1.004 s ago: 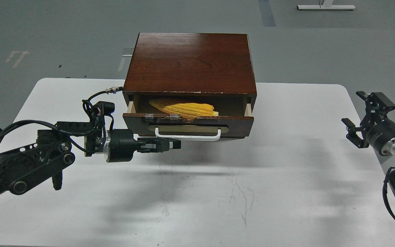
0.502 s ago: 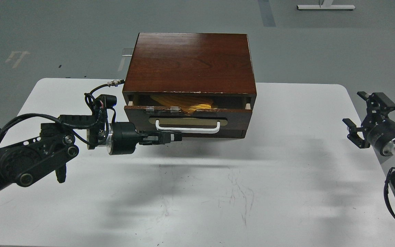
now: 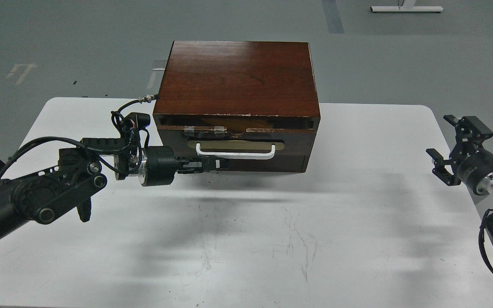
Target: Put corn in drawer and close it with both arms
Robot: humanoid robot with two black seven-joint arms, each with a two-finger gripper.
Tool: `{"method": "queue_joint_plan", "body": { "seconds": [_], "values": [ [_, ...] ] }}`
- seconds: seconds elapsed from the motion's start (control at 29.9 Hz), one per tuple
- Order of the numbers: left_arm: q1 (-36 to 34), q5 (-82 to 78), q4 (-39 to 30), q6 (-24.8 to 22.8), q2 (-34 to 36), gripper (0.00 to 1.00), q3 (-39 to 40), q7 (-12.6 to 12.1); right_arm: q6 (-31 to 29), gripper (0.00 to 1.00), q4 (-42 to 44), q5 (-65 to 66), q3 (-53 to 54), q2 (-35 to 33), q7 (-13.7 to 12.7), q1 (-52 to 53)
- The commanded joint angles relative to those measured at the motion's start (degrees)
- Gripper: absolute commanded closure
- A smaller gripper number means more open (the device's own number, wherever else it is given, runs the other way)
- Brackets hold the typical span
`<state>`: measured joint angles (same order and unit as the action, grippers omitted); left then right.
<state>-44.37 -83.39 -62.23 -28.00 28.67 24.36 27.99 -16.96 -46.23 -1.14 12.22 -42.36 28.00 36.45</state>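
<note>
The dark brown drawer (image 3: 298, 141) is pushed almost fully into the cabinet (image 3: 238, 77), with only a thin dark slit left above its chipped front. Its white bar handle (image 3: 236, 152) sits on a tan plate. The corn is hidden inside the drawer. My left gripper (image 3: 211, 164) points right with its fingers together. Its tip is against the drawer front just below the left end of the handle, and it holds nothing. My right gripper (image 3: 443, 145) hovers open and empty at the right edge of the table, well away from the cabinet.
The cabinet stands at the back middle of a white table (image 3: 246, 239) with scuff marks. A plain dark panel (image 3: 268, 164) lies below the drawer. Loose black cables (image 3: 131, 109) loop above my left wrist. Grey floor lies beyond the table.
The drawer has slid back from half open to nearly shut, hiding the corn. My left gripper moved toward the cabinet with the drawer front. The right arm barely moved.
</note>
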Motion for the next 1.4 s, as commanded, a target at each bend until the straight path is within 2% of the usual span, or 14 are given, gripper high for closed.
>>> {"method": "queue_joint_plan", "body": {
  "seconds": [0.0,0.5,1.37],
  "values": [
    [-0.63,0.07,1.14,0.00,-0.37,1.00,0.34,0.01,0.00,0.00,0.00,0.00,0.00,-0.09,0.00,0.02],
    [-2.04,0.07,5.10,0.00,-3.36,1.00,-0.01,0.01,-0.09,0.00,-0.09,0.00,0.09,-0.18,0.00,0.29],
    [-1.77,0.16,3.96,0.00,-3.27,1.00,-0.19,0.01,-0.17,0.00,-0.35,0.00,0.09,-0.62,0.00,0.02]
  ]
}}
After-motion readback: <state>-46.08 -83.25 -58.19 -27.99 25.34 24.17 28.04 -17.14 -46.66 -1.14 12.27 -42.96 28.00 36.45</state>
